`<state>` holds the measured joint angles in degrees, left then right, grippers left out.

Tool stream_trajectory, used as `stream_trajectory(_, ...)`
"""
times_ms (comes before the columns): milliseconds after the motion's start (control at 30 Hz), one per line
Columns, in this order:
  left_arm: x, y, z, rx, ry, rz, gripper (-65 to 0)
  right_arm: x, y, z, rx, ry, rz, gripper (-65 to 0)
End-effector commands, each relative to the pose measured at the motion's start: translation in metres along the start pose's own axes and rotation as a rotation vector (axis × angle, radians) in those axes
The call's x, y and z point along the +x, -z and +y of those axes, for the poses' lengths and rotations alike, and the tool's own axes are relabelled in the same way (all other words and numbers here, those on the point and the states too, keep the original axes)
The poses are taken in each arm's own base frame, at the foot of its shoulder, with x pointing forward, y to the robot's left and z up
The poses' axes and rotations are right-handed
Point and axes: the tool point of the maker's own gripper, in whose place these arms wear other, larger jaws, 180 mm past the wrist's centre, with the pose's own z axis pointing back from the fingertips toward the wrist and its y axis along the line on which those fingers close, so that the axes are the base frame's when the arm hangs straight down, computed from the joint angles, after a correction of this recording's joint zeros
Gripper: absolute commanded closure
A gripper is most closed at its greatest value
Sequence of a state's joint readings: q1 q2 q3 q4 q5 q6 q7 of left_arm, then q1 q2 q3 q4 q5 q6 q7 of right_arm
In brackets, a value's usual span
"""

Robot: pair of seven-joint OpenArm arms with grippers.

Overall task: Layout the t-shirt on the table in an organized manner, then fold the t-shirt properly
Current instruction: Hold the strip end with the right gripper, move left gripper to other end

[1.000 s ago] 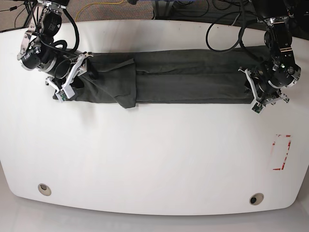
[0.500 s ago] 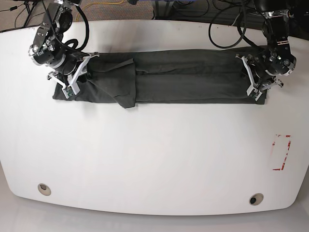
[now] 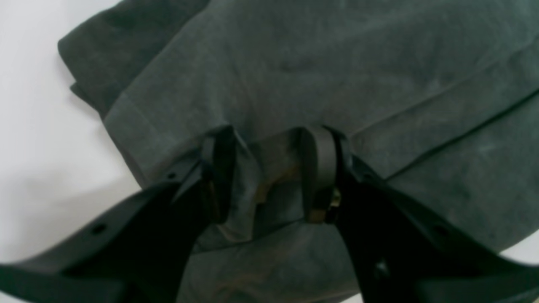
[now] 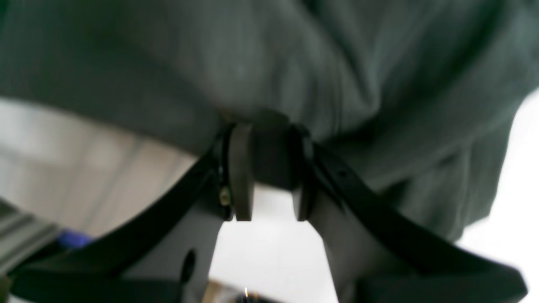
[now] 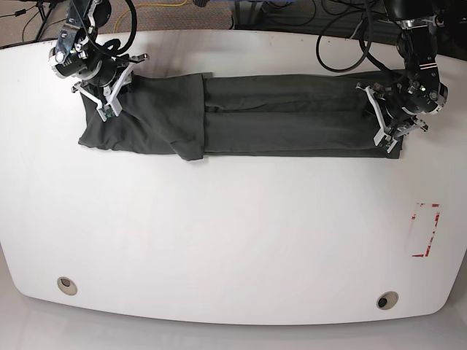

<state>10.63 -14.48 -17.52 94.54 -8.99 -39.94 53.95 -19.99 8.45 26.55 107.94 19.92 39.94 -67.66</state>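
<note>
Both grippers, left gripper [image 3: 265, 176] and right gripper [image 4: 267, 176], pinch opposite ends of the t-shirt [image 5: 277, 117] on the table [image 5: 233, 233].

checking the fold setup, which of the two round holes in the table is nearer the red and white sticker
The grommet hole at the table's front edge on the base view's right. The red-and-white sticker sits just above it, while the other hole lies far across on the left.
</note>
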Motion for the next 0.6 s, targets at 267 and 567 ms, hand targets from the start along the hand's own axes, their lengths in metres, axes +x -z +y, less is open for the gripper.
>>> stream_trajectory(267,0.01,-0.003,0.009,0.024,0.019,-0.013,-24.2,0.008,-0.019,-0.005,-0.044,-0.047,-0.016,-13.3)
stream_trajectory(567,0.019,-0.014,0.009,0.045,0.044,-0.041,-24.0,0.05,-0.018,-0.01,-0.066,-0.046,-0.117,-13.0)
